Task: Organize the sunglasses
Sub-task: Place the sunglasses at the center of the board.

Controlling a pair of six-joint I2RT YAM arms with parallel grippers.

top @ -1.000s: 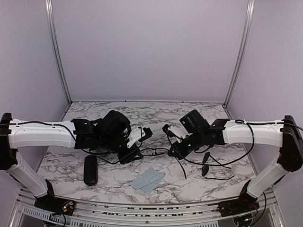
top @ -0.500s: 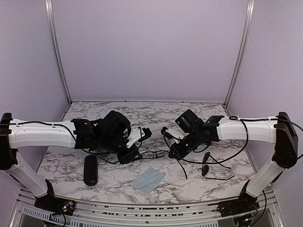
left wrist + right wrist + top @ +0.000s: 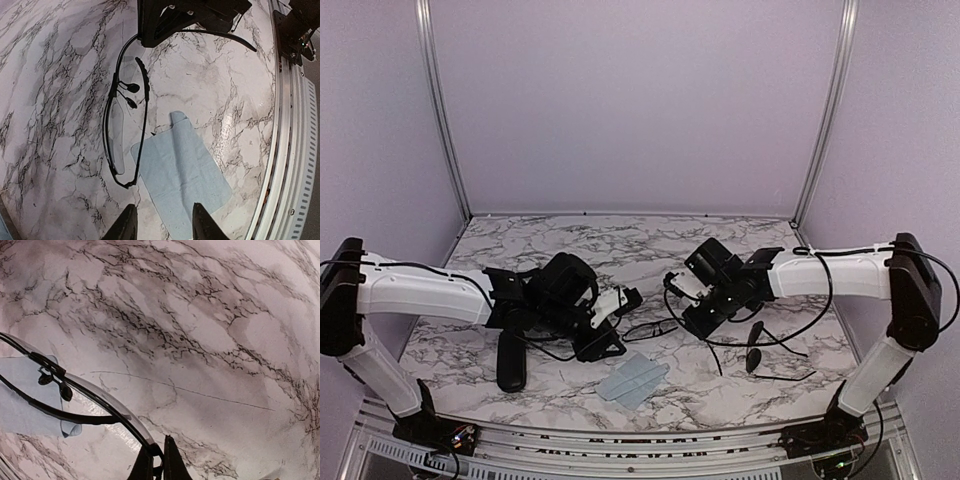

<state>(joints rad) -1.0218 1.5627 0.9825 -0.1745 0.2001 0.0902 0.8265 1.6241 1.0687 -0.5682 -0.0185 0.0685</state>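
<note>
Right wrist: sunglasses [image 3: 50, 367] corner between jaws

You have one pair of wire sunglasses [image 3: 650, 326] with one arm folded in at mid-table, and a dark-lensed pair [image 3: 755, 357] near the right front.

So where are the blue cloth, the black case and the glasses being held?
blue cloth [image 3: 185, 175]: left wrist view, middle of the cloth.
black case [image 3: 510, 368]: top view, middle of its lid.
held sunglasses [image 3: 133, 88]: left wrist view, a nose pad.

One pair of sunglasses [image 3: 650, 327] sits just behind the cloth [image 3: 632, 378], the case [image 3: 510, 360] leftward, the other pair [image 3: 757, 352] rightward.
</note>
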